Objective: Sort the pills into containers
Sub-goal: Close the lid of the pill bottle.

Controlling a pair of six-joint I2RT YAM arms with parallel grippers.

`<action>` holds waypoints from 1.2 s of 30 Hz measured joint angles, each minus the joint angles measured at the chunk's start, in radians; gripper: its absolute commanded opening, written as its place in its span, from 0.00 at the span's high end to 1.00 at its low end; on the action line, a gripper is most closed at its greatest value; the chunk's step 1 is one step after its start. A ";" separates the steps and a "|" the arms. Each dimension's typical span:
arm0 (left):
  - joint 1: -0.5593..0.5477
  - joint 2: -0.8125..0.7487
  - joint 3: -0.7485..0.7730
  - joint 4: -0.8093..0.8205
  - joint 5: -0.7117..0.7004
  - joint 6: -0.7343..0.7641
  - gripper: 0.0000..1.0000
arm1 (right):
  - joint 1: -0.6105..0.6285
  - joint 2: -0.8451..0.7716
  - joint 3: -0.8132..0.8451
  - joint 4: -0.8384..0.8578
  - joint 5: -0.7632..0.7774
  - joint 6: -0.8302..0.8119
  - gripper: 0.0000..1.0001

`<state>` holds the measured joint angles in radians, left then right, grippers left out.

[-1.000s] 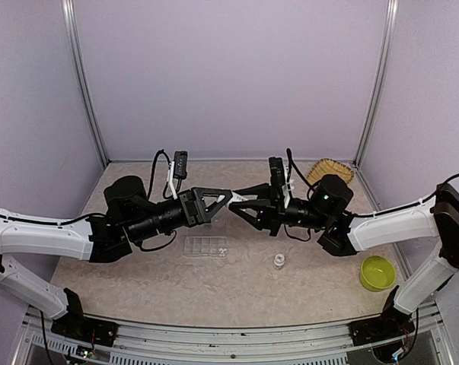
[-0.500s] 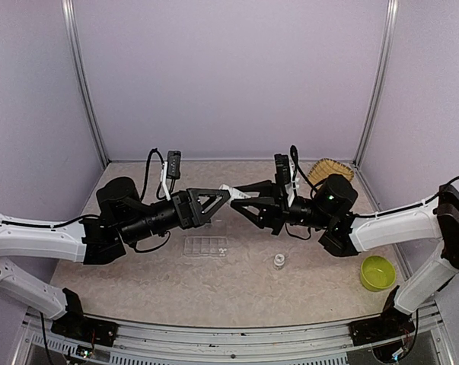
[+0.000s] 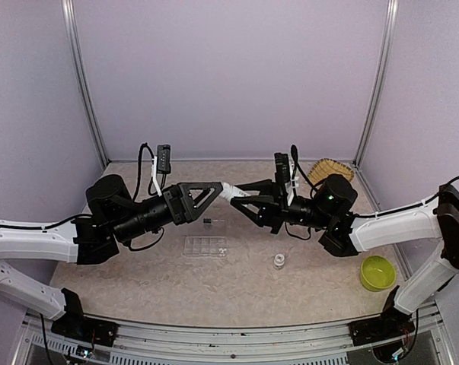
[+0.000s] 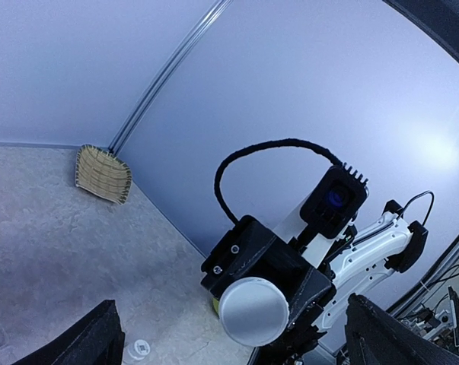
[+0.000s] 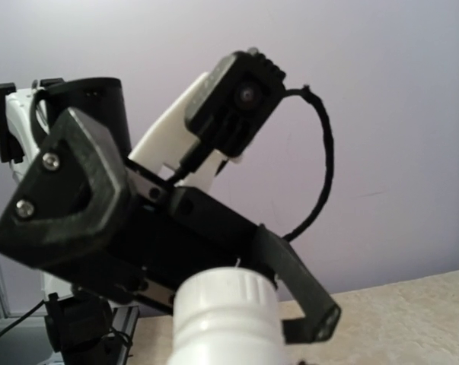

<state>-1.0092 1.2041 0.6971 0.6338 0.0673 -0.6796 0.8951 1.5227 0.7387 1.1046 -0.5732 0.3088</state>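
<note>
My right gripper (image 3: 240, 204) is shut on a white pill bottle (image 3: 231, 193), held sideways in mid-air with its ribbed cap (image 5: 227, 298) on. The left gripper (image 3: 216, 195) stands open just left of the cap, its fingers apart on either side of it without touching. In the left wrist view the round cap (image 4: 253, 310) faces me between the two black fingertips (image 4: 98, 338). The clear compartment box, the container (image 3: 206, 245), lies flat on the table below the grippers. The pills are too small to make out.
A small clear vial (image 3: 278, 261) with a white top stands on the table to the right of the box. A lime-green bowl (image 3: 377, 272) sits at the right, and a woven basket (image 3: 329, 170) at the back right corner.
The left gripper has opened, let go of the bottle's cap and drawn back a little to the left. The right gripper and the bottle have hardly moved.
</note>
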 measured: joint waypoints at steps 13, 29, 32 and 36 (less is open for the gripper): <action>0.000 0.061 0.035 -0.001 0.035 -0.016 0.01 | 0.001 0.000 0.000 -0.043 0.047 0.008 0.84; -0.004 0.089 0.047 0.062 0.091 -0.026 0.01 | 0.002 0.009 0.001 -0.065 0.073 0.010 0.85; -0.005 0.092 0.047 0.069 0.094 -0.027 0.01 | 0.002 0.011 0.001 -0.068 0.077 0.010 0.84; -0.006 0.092 0.047 0.070 0.093 -0.027 0.01 | 0.002 0.014 0.001 -0.068 0.076 0.010 0.84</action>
<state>-1.0149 1.2964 0.7437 0.7036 0.1608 -0.7063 0.8974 1.5372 0.7399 1.0363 -0.4973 0.3187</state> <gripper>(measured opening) 0.987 0.328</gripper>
